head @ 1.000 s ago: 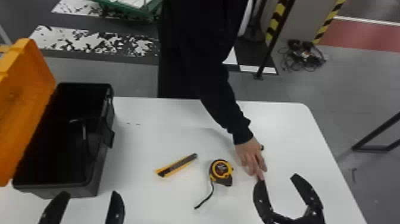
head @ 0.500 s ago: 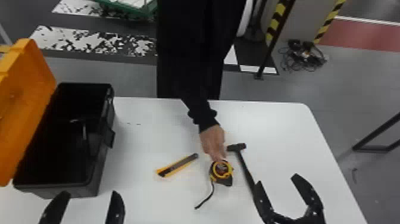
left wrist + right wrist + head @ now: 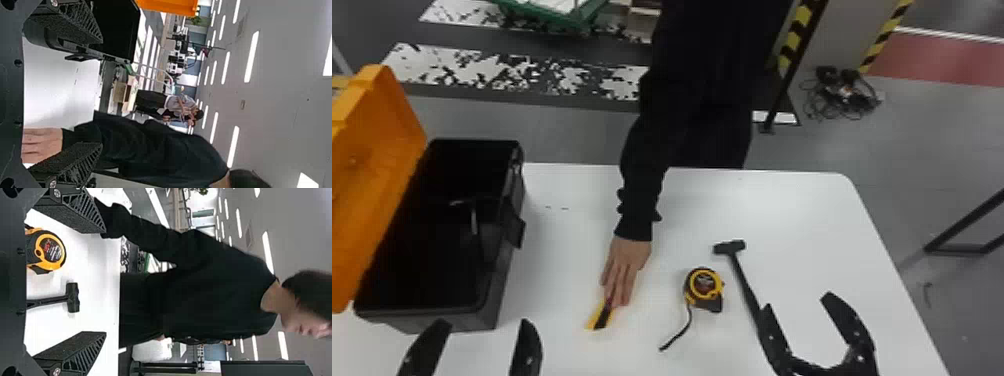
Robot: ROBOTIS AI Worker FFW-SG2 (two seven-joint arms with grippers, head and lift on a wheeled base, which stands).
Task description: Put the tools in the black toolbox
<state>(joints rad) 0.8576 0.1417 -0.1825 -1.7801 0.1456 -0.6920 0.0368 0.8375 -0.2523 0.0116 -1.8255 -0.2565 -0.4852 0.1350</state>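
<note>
The white bench [image 3: 782, 210] spread beyond both pairs of jaws. The black toolbox [image 3: 482, 320], its orange lid [image 3: 372, 165] raised, sat just ahead of the left gripper [image 3: 485, 324] and off to its jaws' left; those jaws stood apart, empty. The right gripper [image 3: 798, 301] had its jaws parted too — nothing clasped. The hammer [image 3: 739, 272] lay ahead of the right jaws, handle running back toward the left one of the pair. Left of those jaws rested the tape measure [image 3: 704, 285], and between the two grippers, ahead of the left one's right jaw, a person's hand [image 3: 627, 265] covered part of the yellow knife [image 3: 602, 316].
</note>
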